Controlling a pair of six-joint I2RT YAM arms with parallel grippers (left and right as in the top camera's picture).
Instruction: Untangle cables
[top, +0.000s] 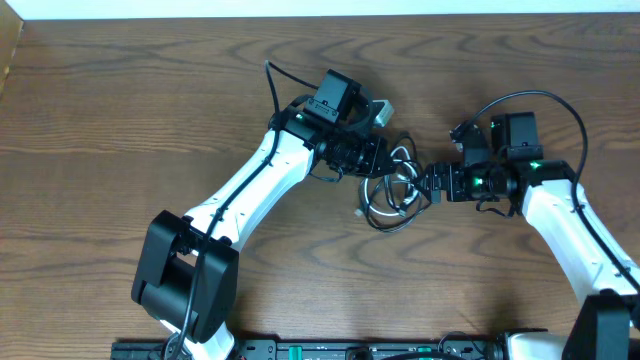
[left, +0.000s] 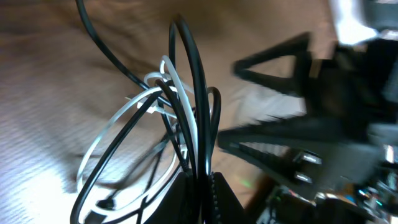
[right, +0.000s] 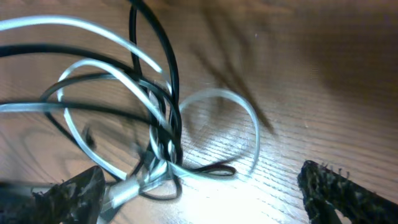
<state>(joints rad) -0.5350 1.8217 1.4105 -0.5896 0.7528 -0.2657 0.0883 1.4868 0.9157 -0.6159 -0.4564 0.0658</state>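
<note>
The black cable (top: 386, 223) and the white cable (top: 401, 156) lie knotted together mid-table between both arms. My left gripper (top: 383, 160) is at the tangle's upper left; in the left wrist view it (left: 202, 196) is shut on strands of the black cable (left: 193, 81), with white cable (left: 118, 121) loops hanging beside them. My right gripper (top: 424, 186) faces the tangle from the right and is open. In the right wrist view it (right: 200, 183) straddles the knot, the white cable's plug end (right: 123, 190) lies by its left finger, and the black cable (right: 169, 74) arcs above.
The wooden table (top: 130, 110) stretches wide to the left and behind the arms. A thick black arm cable (top: 545, 97) loops over the right arm. The arms' dark base rail (top: 330, 350) runs along the front edge.
</note>
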